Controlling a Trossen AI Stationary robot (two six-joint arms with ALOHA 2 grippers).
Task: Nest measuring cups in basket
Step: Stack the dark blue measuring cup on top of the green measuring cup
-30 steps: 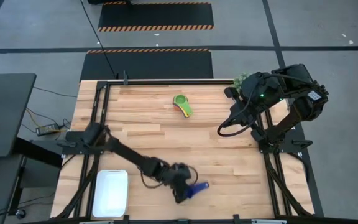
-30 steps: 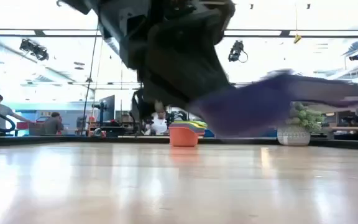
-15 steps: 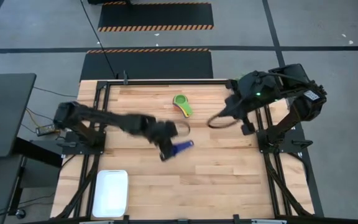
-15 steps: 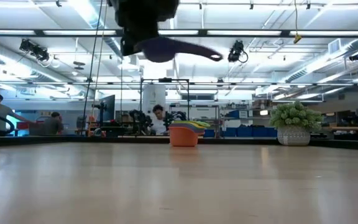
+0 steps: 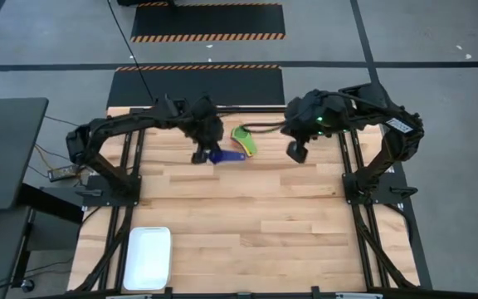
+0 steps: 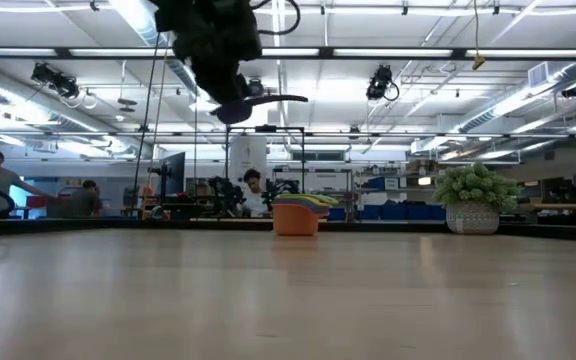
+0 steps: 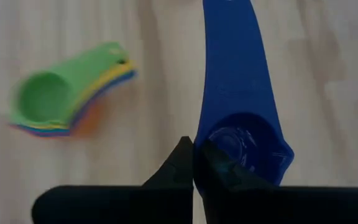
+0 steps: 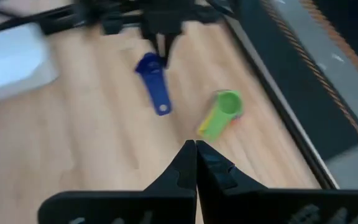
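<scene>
Overhead camera looked straight down; low camera looked level across the table; both wrist cameras shared the stacked cups.

Showed the right gripper closed, fingers pressed together, over the wooden table. Farther off, caught the left gripper pinching a blue measuring cup by its bowl rim, handle hanging free, near a green-topped nested stack of cups. Blurred white basket at the edge.

The setting is a large robotics laboratory hall. Indicators: ceiling strip lights, workbenches with equipment, seated people, and hazard-striped floor mats.
</scene>
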